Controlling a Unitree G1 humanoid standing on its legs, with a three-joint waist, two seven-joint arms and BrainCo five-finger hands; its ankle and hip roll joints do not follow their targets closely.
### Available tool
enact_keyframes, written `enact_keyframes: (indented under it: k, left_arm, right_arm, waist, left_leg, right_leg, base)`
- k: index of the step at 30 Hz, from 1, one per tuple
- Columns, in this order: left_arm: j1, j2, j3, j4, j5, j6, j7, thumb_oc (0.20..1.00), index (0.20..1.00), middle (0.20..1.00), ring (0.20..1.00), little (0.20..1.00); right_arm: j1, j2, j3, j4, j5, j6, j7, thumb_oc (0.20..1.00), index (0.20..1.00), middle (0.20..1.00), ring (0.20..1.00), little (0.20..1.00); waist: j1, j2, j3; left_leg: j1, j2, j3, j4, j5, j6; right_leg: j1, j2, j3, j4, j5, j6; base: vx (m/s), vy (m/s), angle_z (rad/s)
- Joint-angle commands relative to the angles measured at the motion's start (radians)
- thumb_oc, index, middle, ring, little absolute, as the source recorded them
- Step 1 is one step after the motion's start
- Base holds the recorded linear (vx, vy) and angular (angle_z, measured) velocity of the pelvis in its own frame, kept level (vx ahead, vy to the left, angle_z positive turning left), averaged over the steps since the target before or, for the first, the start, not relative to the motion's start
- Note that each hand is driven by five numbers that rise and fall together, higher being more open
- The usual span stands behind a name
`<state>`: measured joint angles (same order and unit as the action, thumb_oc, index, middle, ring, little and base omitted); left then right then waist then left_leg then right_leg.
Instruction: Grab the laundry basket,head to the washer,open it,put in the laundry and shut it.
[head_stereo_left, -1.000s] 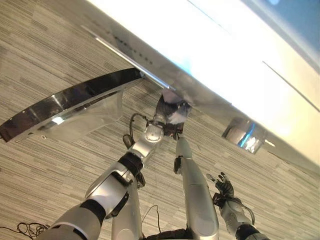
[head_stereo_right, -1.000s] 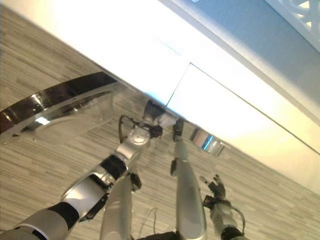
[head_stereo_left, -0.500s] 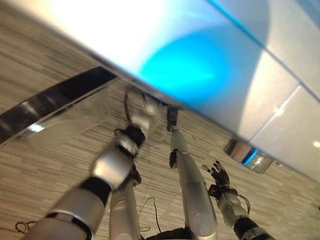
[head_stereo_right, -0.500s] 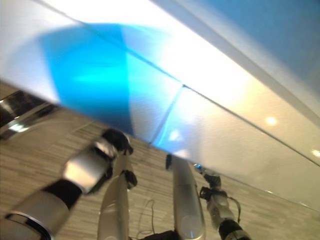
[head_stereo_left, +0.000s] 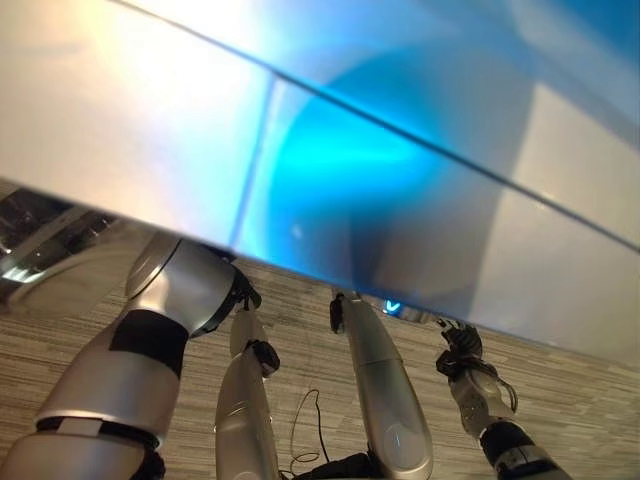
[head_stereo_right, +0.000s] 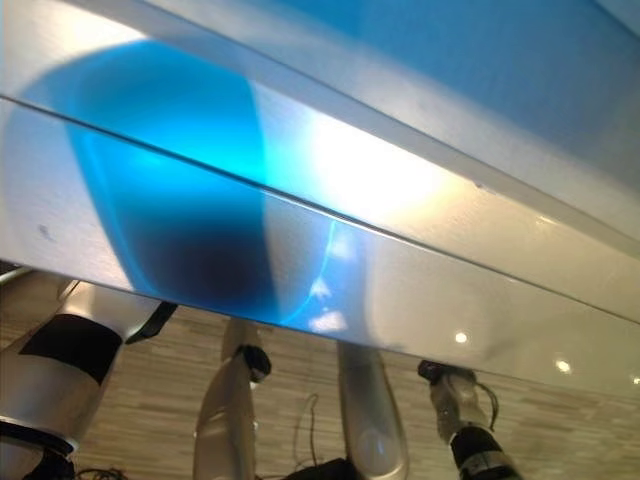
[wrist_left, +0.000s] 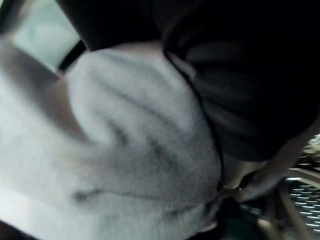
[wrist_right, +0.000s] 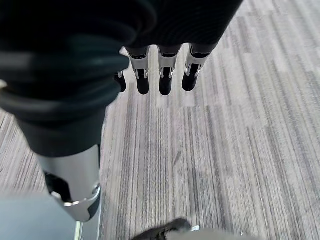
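From the left eye view, the washer's (head_stereo_left: 400, 150) pale front panel hangs close overhead, a dark seam crossing it. Its lower edge runs down toward the right, leaving a strip of striped floor (head_stereo_left: 590, 410) open beneath. The door (head_stereo_left: 40, 255) juts out at the far left, swung open. The right hand (head_stereo_left: 462, 352) hangs just under that edge, fingers loosely spread, holding nothing.

The right eye view shows the same panel edge even lower over the arms.

In the left wrist view, grey laundry (wrist_left: 125, 150) bunches right against the hand's dark cover; I cannot tell how the fingers sit.

The right wrist view shows straight fingers (wrist_right: 165, 80) above bare floor.

No writing is legible.
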<state>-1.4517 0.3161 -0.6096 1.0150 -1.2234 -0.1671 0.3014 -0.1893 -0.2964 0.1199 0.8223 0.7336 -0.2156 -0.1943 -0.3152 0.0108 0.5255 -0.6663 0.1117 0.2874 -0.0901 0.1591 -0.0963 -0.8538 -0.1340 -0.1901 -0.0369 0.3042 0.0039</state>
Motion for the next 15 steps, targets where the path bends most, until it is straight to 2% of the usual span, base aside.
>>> enact_keyframes:
  k: [1, 3, 5, 6, 7, 8, 11, 12, 14, 15]
  left_arm:
    - [-0.38, 0.024, 0.062, -0.425, -0.004, -0.288, -0.029, 1.0, 1.0, 1.0, 1.0, 1.0]
    - [-0.288, -0.05, 0.012, -0.681, 0.044, -0.304, -0.077, 1.0, 1.0, 1.0, 1.0, 1.0]
    - [-0.236, -0.076, -0.003, -0.753, 0.072, -0.29, -0.084, 1.0, 1.0, 1.0, 1.0, 1.0]
    - [-0.164, -0.155, -0.041, -0.835, 0.08, -0.264, -0.124, 1.0, 1.0, 1.0, 1.0, 1.0]
    - [-0.158, -0.156, -0.042, -0.84, 0.083, -0.263, -0.123, 1.0, 1.0, 1.0, 1.0, 1.0]
    - [-0.101, -0.222, -0.067, -0.855, 0.066, -0.245, -0.134, 1.0, 1.0, 1.0, 1.0, 1.0]
    - [-0.076, -0.271, -0.079, -0.853, 0.058, -0.234, -0.123, 1.0, 1.0, 1.0, 1.0, 1.0]
    - [-0.067, -0.287, -0.071, -0.863, 0.073, -0.237, -0.107, 1.0, 1.0, 1.0, 1.0, 1.0]
    - [-0.058, -0.319, -0.041, -0.82, 0.197, -0.23, -0.005, 1.0, 1.0, 1.0, 1.0, 1.0]
    - [-0.057, -0.322, -0.04, -0.821, 0.202, -0.229, -0.001, 1.0, 1.0, 1.0, 1.0, 1.0]
  right_arm:
    - [0.185, -0.096, -0.082, -0.012, 0.023, 0.013, 0.006, 1.0, 1.0, 1.0, 1.0, 1.0]
    - [0.221, -0.104, -0.057, -0.017, 0.03, 0.019, 0.044, 1.0, 1.0, 1.0, 1.0, 1.0]
    - [0.233, -0.101, -0.05, -0.022, 0.035, 0.022, 0.051, 1.0, 1.0, 1.0, 1.0, 1.0]
    - [0.245, -0.106, -0.038, -0.029, 0.039, 0.031, 0.056, 1.0, 1.0, 1.0, 1.0, 1.0]
    - [0.248, -0.105, -0.038, -0.03, 0.039, 0.031, 0.056, 1.0, 1.0, 1.0, 1.0, 1.0]
    - [0.247, -0.106, -0.027, -0.038, 0.033, 0.036, 0.049, 1.0, 1.0, 1.0, 1.0, 1.0]
    - [0.249, -0.089, -0.017, -0.039, 0.037, 0.041, 0.047, 1.0, 1.0, 1.0, 1.0, 1.0]
    - [0.252, -0.08, -0.015, -0.036, 0.039, 0.042, 0.045, 1.0, 1.0, 1.0, 1.0, 1.0]
    - [0.252, -0.096, -0.01, -0.093, 0.042, 0.028, 0.031, 1.0, 1.0, 1.0, 1.0, 1.0]
    - [0.253, -0.097, -0.01, -0.095, 0.042, 0.028, 0.03, 1.0, 1.0, 1.0, 1.0, 1.0]
  waist:
    - [0.031, 0.116, -0.1]
    - [0.032, 0.113, -0.096]
    - [0.033, 0.112, -0.098]
    - [0.033, 0.11, -0.086]
    - [0.035, 0.109, -0.089]
    - [0.038, 0.109, -0.081]
    - [0.042, 0.113, -0.08]
    - [0.044, 0.115, -0.079]
    - [0.056, 0.115, -0.08]
    - [0.056, 0.116, -0.08]
  left_leg:
    - [0.056, 0.087, 0.051, 0.034, -0.027, -0.056]
    - [0.052, 0.084, 0.052, 0.025, -0.027, -0.056]
    - [0.048, 0.084, 0.052, 0.02, -0.026, -0.056]
    - [0.041, 0.086, 0.053, 0.019, -0.026, -0.055]
    - [0.041, 0.086, 0.053, 0.019, -0.026, -0.055]
    - [0.032, 0.088, 0.055, 0.023, -0.025, -0.053]
    - [0.025, 0.087, 0.054, 0.024, -0.023, -0.05]
    - [0.024, 0.086, 0.052, 0.022, -0.022, -0.049]
    - [0.024, 0.082, 0.047, 0.025, -0.02, -0.045]
    - [0.025, 0.082, 0.046, 0.025, -0.02, -0.045]
  right_leg:
    - [-0.036, 0.037, -0.023, 0.257, -0.289, 0.132]
    - [-0.046, 0.041, -0.019, 0.249, -0.285, 0.134]
    - [-0.048, 0.042, -0.017, 0.247, -0.284, 0.134]
    - [-0.054, 0.042, -0.016, 0.246, -0.283, 0.132]
    - [-0.055, 0.042, -0.016, 0.246, -0.283, 0.132]
    - [-0.056, 0.041, -0.015, 0.246, -0.283, 0.127]
    - [-0.058, 0.039, -0.018, 0.245, -0.281, 0.125]
    - [-0.055, 0.038, -0.02, 0.24, -0.281, 0.124]
    - [-0.045, 0.038, -0.026, 0.236, -0.279, 0.12]
    - [-0.044, 0.038, -0.026, 0.236, -0.279, 0.12]
  base:
    - [0.0, 0.0, 0.0]
    - [0.0, 0.0, 0.0]
    - [-0.01, 0.003, -0.02]
    - [0.0, 0.0, 0.0]
    - [0.0, 0.0, 0.0]
    - [0.0, 0.0, 0.0]
    - [0.0, 0.0, 0.0]
    - [0.0, 0.0, 0.0]
    - [0.0, 0.0, 0.0]
    - [0.0, 0.0, 0.0]
